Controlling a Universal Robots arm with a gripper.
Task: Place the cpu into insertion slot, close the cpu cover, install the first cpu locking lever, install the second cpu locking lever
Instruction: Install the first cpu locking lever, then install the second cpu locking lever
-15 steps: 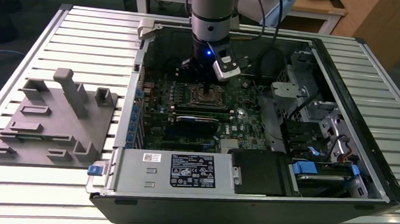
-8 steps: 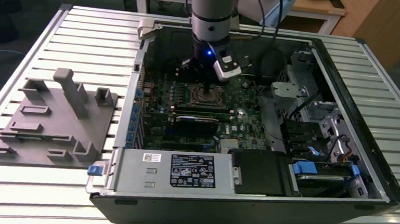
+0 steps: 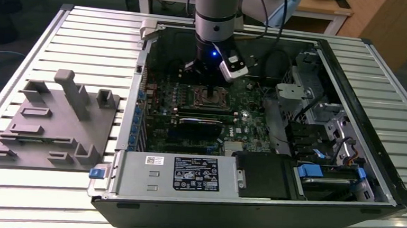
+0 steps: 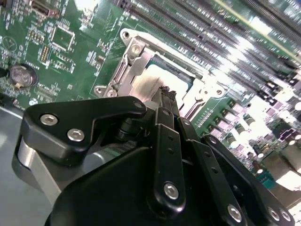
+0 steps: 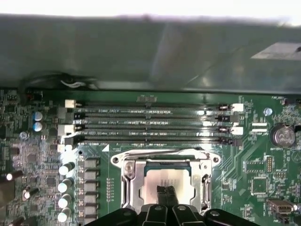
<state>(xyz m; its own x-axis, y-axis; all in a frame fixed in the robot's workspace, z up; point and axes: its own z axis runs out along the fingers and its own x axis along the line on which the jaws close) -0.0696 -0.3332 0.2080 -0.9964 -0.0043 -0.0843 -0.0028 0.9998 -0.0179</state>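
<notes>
**Gripper low over the socket, chip seated under the frame**

While the black-fingered gripper (image 5: 165,197) hangs straight down inside the open black computer case (image 3: 370,156), its fingertips (image 4: 165,96) meet as one narrow point with no gap visible between them and nothing pinched. That point sits just above the middle of the small flat square cpu with its dull silvery-tan metal top (image 5: 164,181); whether it touches the metal cannot be told.

Directly beneath the fingertips, the cpu lies flat, top face up, in the small square dark insertion slot with its metal rim (image 3: 209,96). Being square, the chip has no long axis; its edges run parallel to the socket rim and to the long narrow memory slots (image 5: 150,125) just beyond the gripper in the first wrist view.

Around the fingertips, the thin square silver metal cpu cover (image 5: 132,186) lies down over the chip's edges, its cut-out leaving the pale top exposed, as both wrist views show. The green motherboard (image 5: 249,169) spreads out on every side of the gripper.

Well away from the gripper, towards the exterior view's left, a grey moulded fixture tray (image 3: 54,121) rests on the slatted metal table (image 3: 88,38) beside the case.
</notes>
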